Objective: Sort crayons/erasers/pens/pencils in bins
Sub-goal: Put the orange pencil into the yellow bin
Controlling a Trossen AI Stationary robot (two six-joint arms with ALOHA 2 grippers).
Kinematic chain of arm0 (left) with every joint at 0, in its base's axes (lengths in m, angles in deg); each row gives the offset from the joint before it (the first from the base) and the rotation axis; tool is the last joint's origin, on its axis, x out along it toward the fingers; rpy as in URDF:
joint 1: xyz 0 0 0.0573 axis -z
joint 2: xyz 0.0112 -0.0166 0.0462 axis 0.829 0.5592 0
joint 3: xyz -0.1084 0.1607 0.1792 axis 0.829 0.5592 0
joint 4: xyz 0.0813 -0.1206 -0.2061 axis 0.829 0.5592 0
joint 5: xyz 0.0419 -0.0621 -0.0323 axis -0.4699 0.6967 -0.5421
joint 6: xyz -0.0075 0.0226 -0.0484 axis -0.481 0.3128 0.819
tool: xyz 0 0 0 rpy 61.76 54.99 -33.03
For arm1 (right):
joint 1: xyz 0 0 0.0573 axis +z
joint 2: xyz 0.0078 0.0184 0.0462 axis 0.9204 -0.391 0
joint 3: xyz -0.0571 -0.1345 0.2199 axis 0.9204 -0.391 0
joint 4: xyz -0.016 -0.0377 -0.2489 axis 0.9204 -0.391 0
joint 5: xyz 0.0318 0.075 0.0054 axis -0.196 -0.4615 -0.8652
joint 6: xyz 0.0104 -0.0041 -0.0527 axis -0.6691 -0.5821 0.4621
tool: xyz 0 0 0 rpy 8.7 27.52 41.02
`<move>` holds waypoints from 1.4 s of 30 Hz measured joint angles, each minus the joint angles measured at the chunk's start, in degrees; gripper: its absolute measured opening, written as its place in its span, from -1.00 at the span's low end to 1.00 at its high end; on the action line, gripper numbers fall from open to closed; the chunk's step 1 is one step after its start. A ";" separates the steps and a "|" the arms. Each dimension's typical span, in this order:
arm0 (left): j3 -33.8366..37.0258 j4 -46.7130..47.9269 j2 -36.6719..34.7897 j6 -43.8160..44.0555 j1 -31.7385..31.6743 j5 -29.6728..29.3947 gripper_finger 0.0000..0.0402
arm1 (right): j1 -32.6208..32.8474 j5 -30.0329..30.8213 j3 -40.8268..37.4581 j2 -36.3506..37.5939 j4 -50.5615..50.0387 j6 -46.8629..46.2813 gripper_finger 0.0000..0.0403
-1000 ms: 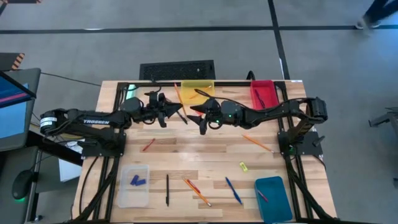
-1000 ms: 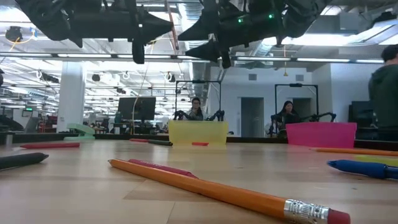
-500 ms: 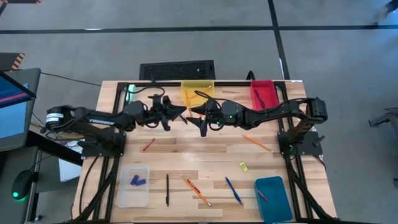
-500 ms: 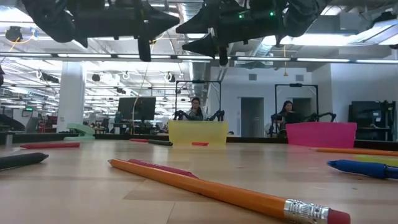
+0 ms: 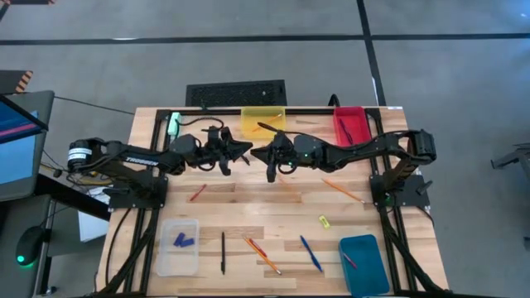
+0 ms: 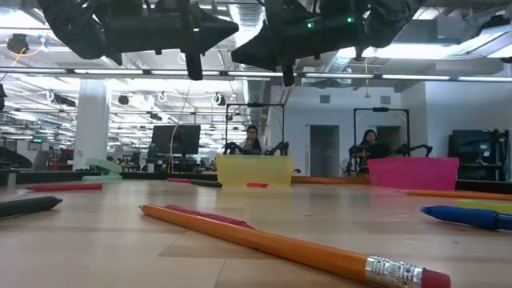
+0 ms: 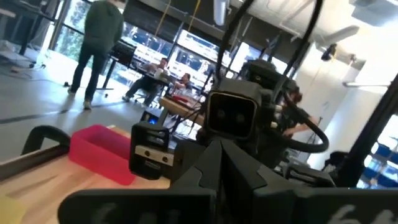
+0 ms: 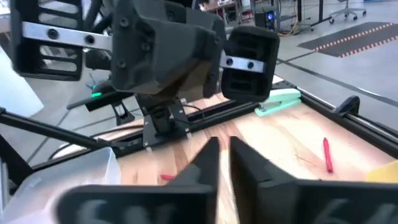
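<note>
The left hand [image 5: 240,148] is closed on nothing, tip to tip with the right hand [image 5: 258,153] above the desk [image 5: 248,199] in front of the yellow bin [image 5: 263,121]. The right hand's fingers [image 8: 208,163] stand nearly together, empty. An orange pencil [image 5: 267,127] lies in the yellow bin. Pencils [image 5: 342,189], pens [image 5: 223,252] and a red crayon [image 5: 197,193] lie scattered on the desk; blue erasers [image 5: 182,241] sit in the clear bin [image 5: 177,261].

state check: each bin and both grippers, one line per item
yellow bin: holds an orange pencil
red bin: holds a dark pen
teal bin: holds a red crayon
clear bin: holds blue erasers
left gripper: shut, empty, above the table
right gripper: fingers almost together, nothing between them
</note>
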 joint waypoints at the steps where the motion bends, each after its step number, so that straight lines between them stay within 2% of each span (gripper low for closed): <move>1: 0.00 0.17 0.00 -0.61 0.00 0.35 -1.00 | -0.01 0.00 0.00 0.00 -0.45 0.32 -0.92; 3: 0.00 1.11 0.00 -2.46 0.00 1.01 -1.00 | 0.00 0.00 0.00 0.05 -2.36 1.25 -0.96; 6: 0.01 4.21 0.00 -5.22 -0.01 1.45 -1.00 | 0.00 0.00 0.00 1.30 -8.75 1.34 -0.90; 9: 1.00 5.80 0.00 -8.35 0.05 1.47 -1.00 | 0.31 0.01 0.04 3.27 -19.10 0.97 -0.85; 12: 3.45 4.55 0.00 -10.09 0.00 1.59 -1.00 | 1.50 0.13 0.02 4.90 -30.66 0.03 -0.87; 18: 10.24 -4.05 0.00 -10.15 -0.11 3.56 -1.00 | 5.00 0.23 0.02 3.96 -56.46 -8.59 -0.92; 20: 12.03 -6.48 0.00 -10.16 -0.11 4.89 -1.00 | 5.79 1.64 -0.02 3.29 -64.12 -11.89 -0.88; 23: 12.93 -6.54 -0.02 -10.58 -0.07 5.97 -1.00 | 5.37 3.38 -0.16 2.71 -70.58 -15.75 -0.73; 28: 12.92 -5.38 -0.02 -10.58 -0.02 5.97 -1.00 | -0.65 3.86 -1.71 2.80 -70.85 -15.96 -0.40; 32: 12.92 -4.96 -0.02 -10.59 0.15 5.95 -1.00 | -7.48 1.20 -4.68 2.80 -70.35 -12.94 -0.22; 36: 12.92 -4.57 -0.02 -10.61 0.31 5.95 -1.00 | -12.01 1.46 -6.95 3.08 -69.71 -10.76 -0.18; 42: 12.92 -4.22 -0.02 -10.98 0.31 5.95 -1.00 | -13.79 -0.82 -8.17 2.67 -66.84 -9.86 -0.30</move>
